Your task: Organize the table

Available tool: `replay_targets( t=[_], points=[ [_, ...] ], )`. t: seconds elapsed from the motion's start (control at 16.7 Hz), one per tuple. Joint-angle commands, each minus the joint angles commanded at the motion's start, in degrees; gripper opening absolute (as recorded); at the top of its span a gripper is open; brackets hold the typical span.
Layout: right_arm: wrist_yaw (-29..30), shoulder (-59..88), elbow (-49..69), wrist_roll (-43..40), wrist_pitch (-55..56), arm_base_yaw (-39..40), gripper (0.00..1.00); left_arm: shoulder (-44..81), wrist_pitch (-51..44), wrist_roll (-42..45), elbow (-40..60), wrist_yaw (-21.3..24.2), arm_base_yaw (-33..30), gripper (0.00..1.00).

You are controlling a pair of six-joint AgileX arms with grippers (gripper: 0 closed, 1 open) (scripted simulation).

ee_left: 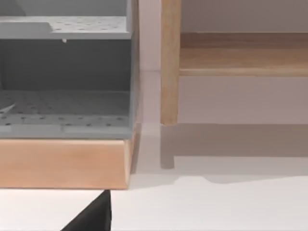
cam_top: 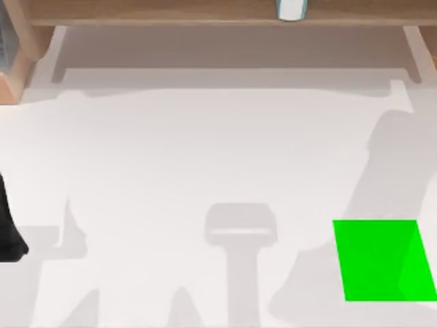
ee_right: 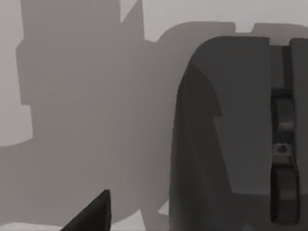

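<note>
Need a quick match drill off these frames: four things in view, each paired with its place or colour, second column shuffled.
Things:
1. green rectangle
2. white-and-blue cup
3. grey perforated organizer
4. left arm

Places or colours:
A. on the wooden shelf at the far edge of the table
B. dark, at the top view's left edge
C. on the tabletop, near right
D. sitting on a light wooden base

Pairs: 1-C, 2-A, 3-D, 4-B
</note>
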Motion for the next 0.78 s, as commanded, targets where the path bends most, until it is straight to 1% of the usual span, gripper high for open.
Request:
replay_targets(
  t=[0.48,0.78],
  points=[
    [0.0,1.3,-1.0,0.0,1.8,0.0,1.00,0.0,0.0,0.0,0.0,0.0,0.0,1.00],
    [0.0,1.3,-1.0,0.0,1.8,0.0,0.62,0.0,0.0,0.0,0.0,0.0,0.0,1.00]
  ],
)
